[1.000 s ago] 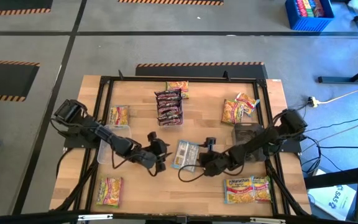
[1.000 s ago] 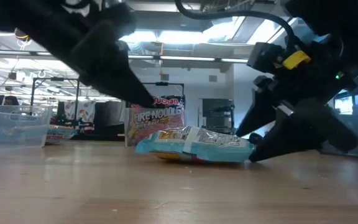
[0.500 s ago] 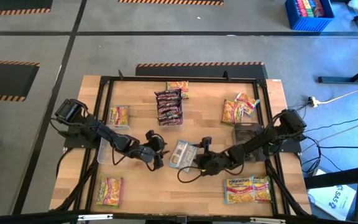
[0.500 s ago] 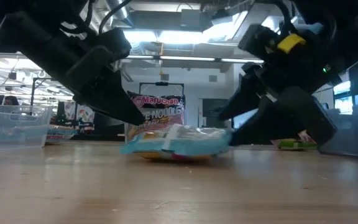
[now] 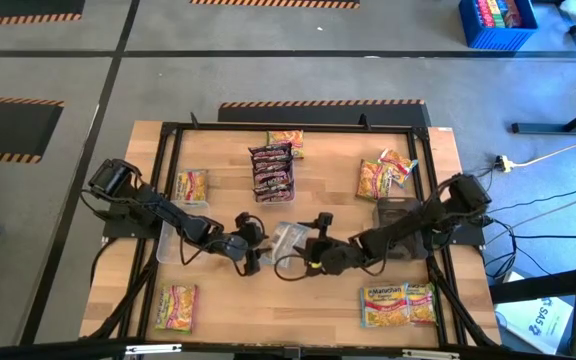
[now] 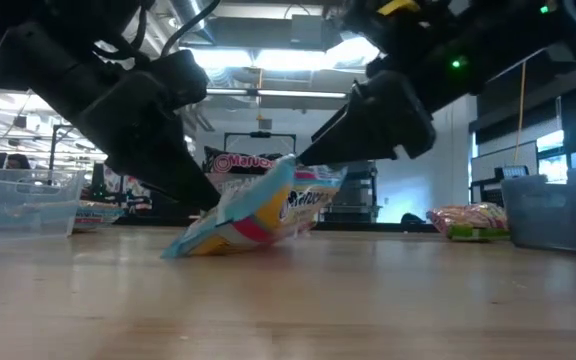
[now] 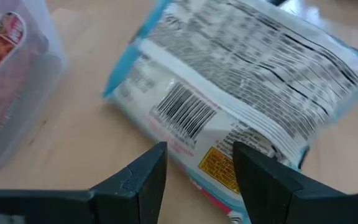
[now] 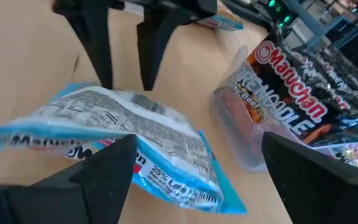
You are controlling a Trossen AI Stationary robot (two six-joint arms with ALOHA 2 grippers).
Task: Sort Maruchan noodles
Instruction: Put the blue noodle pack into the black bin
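Note:
A light blue Maruchan noodle packet [image 5: 286, 240] stands tipped at the table's middle. Its left edge [image 6: 173, 250] is on the wood and its right end [image 6: 318, 185] is raised. My left gripper [image 5: 252, 254] is open at the packet's left side, slanting down. My right gripper [image 5: 314, 252] is wide open at its right side, with the packet's raised end between the spread fingers [image 8: 104, 171]. Behind stands a stack of maroon packets [image 5: 271, 170]. My left gripper meets the packet's low left edge [image 7: 219, 163] with its two open fingertips, slanting down from the table's left; nothing is pinched. My right gripper comes from the table's right, slanting down. The packet's raised end [image 8: 148, 158] leans on one finger, tilted, with the opposite edge on the table.
A clear bin [image 5: 183, 230] stands behind my left arm, another [image 5: 396, 215] behind my right arm. Yellow and pink packets lie at the far left [image 5: 190, 185], far middle [image 5: 286, 140], far right [image 5: 386, 175], near left [image 5: 176, 305] and near right [image 5: 398, 303].
My right gripper has gone toward the table's left and risen, pushing the blue packet. The packet has slid left toward my left gripper, and its right end has tipped up while its left edge stays on the table.

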